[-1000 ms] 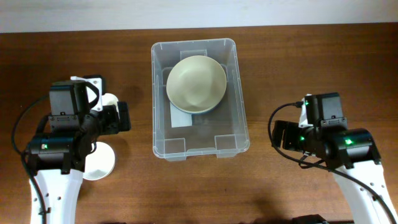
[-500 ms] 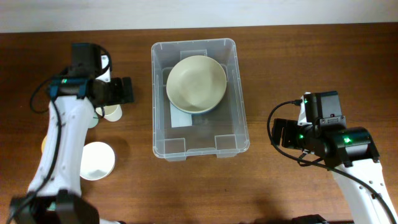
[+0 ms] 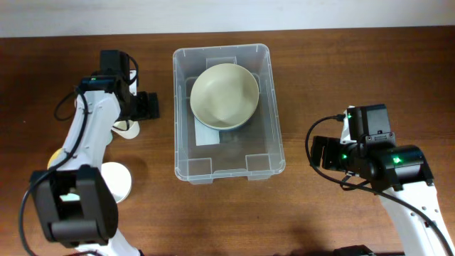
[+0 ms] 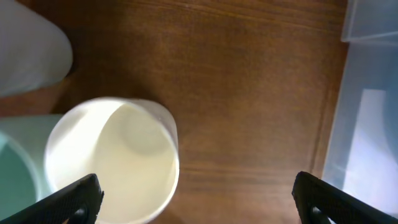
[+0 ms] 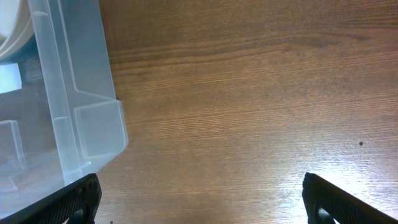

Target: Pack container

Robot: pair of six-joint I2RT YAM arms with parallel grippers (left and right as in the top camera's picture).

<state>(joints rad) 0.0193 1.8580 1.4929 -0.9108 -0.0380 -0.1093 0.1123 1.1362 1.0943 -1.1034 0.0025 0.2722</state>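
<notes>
The container [image 3: 234, 153], a big clear bin, stands at the table's middle. A cream bowl [image 3: 224, 96] rests inside its far half on a bluish bowl. My left gripper [image 3: 151, 105] hangs open just left of the bin, above a small cream cup [image 3: 128, 129]. In the left wrist view the cup [image 4: 115, 162] lies by the left finger [image 4: 74, 199], nothing sits between the fingers, and the bin's wall [image 4: 367, 93] is at the right. My right gripper [image 3: 323, 153] stands open and empty right of the bin, whose corner [image 5: 62, 93] shows in the right wrist view.
A white bowl [image 3: 114, 181] sits at the front left, with a yellow object [image 3: 51, 160] partly hidden behind my left arm. In the left wrist view a pale green bowl [image 4: 15, 168] and a white object [image 4: 28, 50] lie left of the cup. Bare wood lies under the right gripper.
My left arm has come down and moved slightly back and to the right, bringing its gripper over the cup beside the bin. The right arm has not moved.
</notes>
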